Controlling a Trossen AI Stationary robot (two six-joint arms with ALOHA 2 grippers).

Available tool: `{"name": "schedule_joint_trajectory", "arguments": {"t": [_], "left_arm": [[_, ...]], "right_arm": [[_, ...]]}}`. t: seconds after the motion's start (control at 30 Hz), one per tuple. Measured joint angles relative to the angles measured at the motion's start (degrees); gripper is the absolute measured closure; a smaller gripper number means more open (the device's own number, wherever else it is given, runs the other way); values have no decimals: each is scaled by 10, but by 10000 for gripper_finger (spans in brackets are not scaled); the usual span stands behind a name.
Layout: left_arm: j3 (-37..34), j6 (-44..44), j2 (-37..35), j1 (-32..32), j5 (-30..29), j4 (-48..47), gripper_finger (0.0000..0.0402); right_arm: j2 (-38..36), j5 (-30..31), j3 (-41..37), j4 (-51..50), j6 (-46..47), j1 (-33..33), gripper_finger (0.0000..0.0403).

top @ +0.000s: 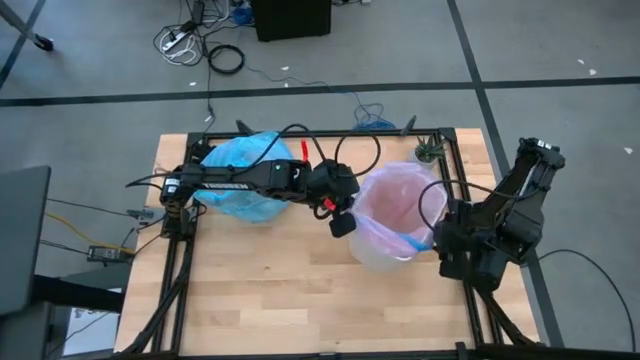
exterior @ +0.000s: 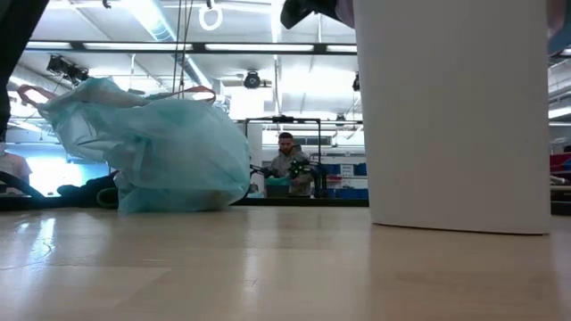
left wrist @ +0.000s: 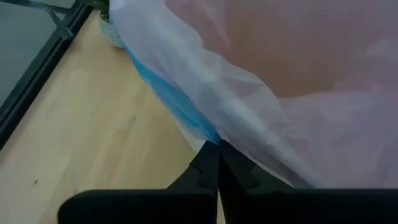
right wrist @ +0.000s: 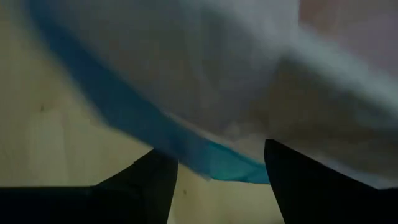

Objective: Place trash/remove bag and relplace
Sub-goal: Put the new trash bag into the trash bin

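Note:
The light-blue bag (top: 243,178) (exterior: 152,147) lies bunched on the table's far left part, its bottom on the wood. A pale pink translucent bag (top: 395,205) with a blue rim band lines the white bin (exterior: 455,116) at the table's right middle. My left gripper (top: 342,222) (left wrist: 217,163) is at the bin's left side, shut on the pink bag. My right gripper (top: 437,240) (right wrist: 221,180) is open at the bin's right side, its fingers on either side of the blue rim band (right wrist: 230,167). No loose trash shows. My left gripper pinches the pink bag's rim at the blue band (left wrist: 208,132) between its two fingertips, on the bin's left side. It comes from the table's left, slanting down. The film runs up and away from the fingers, draped over the bin.
A small potted plant (top: 430,152) (left wrist: 113,32) stands at the table's far right corner. Black frame rails (top: 470,200) edge the table. Bare wood (top: 260,290) lies on the near side. A person (exterior: 287,165) is in the room far behind.

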Motion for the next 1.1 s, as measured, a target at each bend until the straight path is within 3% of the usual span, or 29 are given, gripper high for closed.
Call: {"name": "schedule_joint_trajectory", "arguments": {"t": [0.17,0.6,0.73,0.97,1.1], "left_arm": [[0,12,0,-14,-1,-37,396],[0,48,0,-76,3,-71,396],[0,63,0,-80,2,-71,396],[0,97,-1,-79,-6,-84,396],[0,110,-1,-78,-5,-97,396]], "right_arm": [[-35,0,-69,98,51,8,178],[-22,24,-72,310,79,7,204],[-14,-17,-45,308,108,8,213],[18,-105,43,211,158,30,231],[32,-92,95,193,164,46,238]]}}
